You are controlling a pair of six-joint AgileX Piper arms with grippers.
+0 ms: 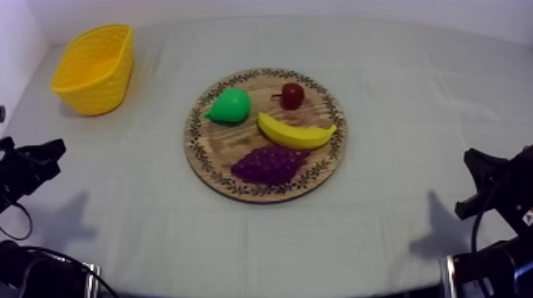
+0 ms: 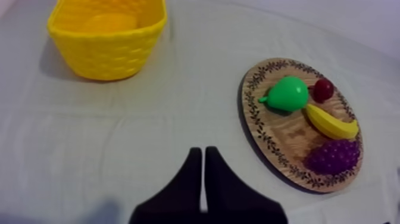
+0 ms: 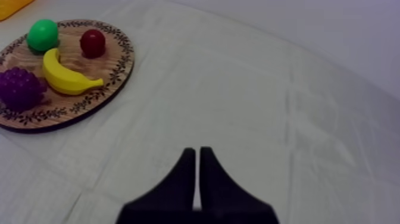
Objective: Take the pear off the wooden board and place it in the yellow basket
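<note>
Pear (image 1: 230, 105), bright green, lies on the far left part of the wooden board (image 1: 198, 158), its narrow end pointing left towards the patterned rim. Just right of it, on the far side of the board, sits the small red fruit (image 1: 293, 95). The banana (image 1: 295, 132) lies across the middle with its left tip just beside the pear, and whether the two touch cannot be told. The bunch of grapes (image 1: 270, 165) fills the near part of the board.

Well apart from the board, at the far left of the table, stands the yellow basket (image 1: 95, 67) on the grey-white cloth (image 1: 396, 95).

Both arms sit low at the near corners of the table, one at each side, away from the board and the basket. The left gripper (image 2: 203, 152) hangs over bare cloth and points towards the gap between basket and board; its fingers lie clenched together in a narrow wedge with nothing between them. The right gripper (image 3: 197, 152) is over bare cloth to the right of the board, its fingers likewise pressed together on nothing.

In the left wrist view the basket's far rim is cut off, and its near wall hides most of the inside. In the right wrist view the board's left edge is cut off, and the basket shows as a mere yellow corner
</note>
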